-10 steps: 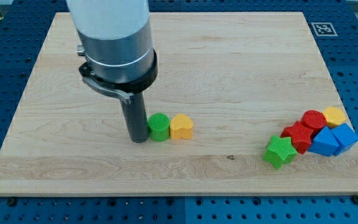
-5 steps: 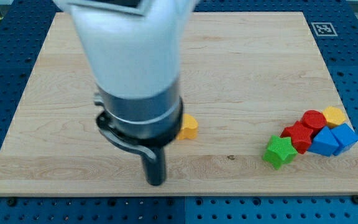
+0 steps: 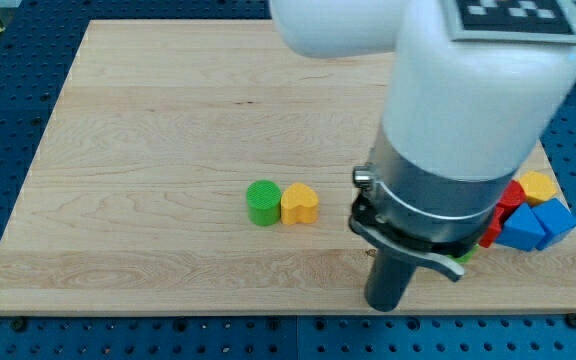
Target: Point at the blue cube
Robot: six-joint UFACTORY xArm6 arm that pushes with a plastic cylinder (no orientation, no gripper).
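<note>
Two blue blocks (image 3: 533, 226) sitting at the bench's (image 3: 148, 120) right edge, one likely the blue cube (image 3: 556, 218) | one green cylinder (image 3: 263, 203) touching one yellow block (image 3: 299, 203) mid-bench | my tip (image 3: 384, 304) resting bottom-centre, left of the cluster, nothing gripped.

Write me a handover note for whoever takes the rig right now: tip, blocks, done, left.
No jaws on this rig, just the rod.
My tip is near the view's bottom edge of the board, to the view's left of the cluster on the view's right.
Blue cube sits at the view's right edge beside a second blue block, with red blocks and a yellow block; the arm hides part of that cluster.
Green cylinder and yellow heart touch mid-board.
Done: nothing confirmed.
Left: bring the tip up to the blue cube.
</note>
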